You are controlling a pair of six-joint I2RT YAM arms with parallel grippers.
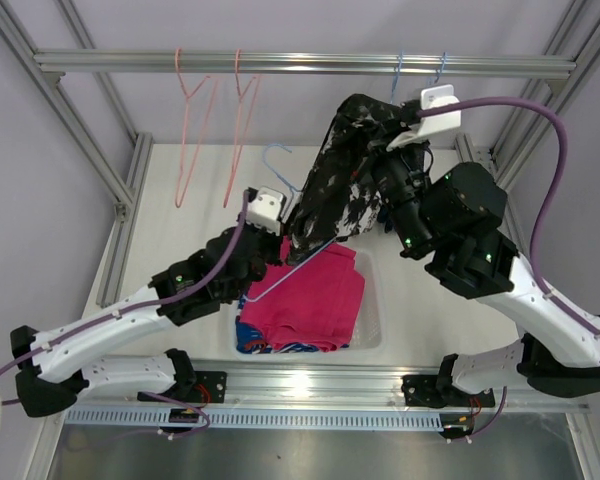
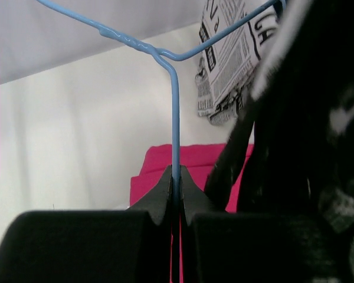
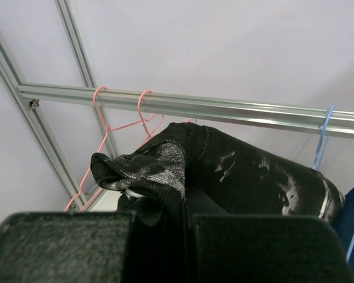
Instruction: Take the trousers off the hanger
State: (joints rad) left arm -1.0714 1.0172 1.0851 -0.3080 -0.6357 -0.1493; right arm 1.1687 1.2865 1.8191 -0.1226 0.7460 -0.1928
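Clamps the left pincer (image 2: 176, 184) shut on the blue hanger (image 2: 174, 106) wire, low over the bench (image 1: 150, 230), apparently to anchor it. Pinches the black-and-white trousers (image 1: 330, 190) in the right pincer (image 3: 186, 203), bunched and raised toward the far rail (image 1: 310, 64), likely to drag them off the hanger. Notes pink trousers (image 1: 315, 295) in the near tray (image 1: 372, 335), over a blue patterned pair (image 1: 270, 347).

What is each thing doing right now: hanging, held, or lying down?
left gripper: shut on blue wire hanger.
right gripper: shut on black trousers with white pattern.
blue wire hanger: off the metal rail.
black trousers with white pattern: lifted up.
plain pink trousers: lying in clear plastic tray.
two pink wire hangers: hanging, empty.
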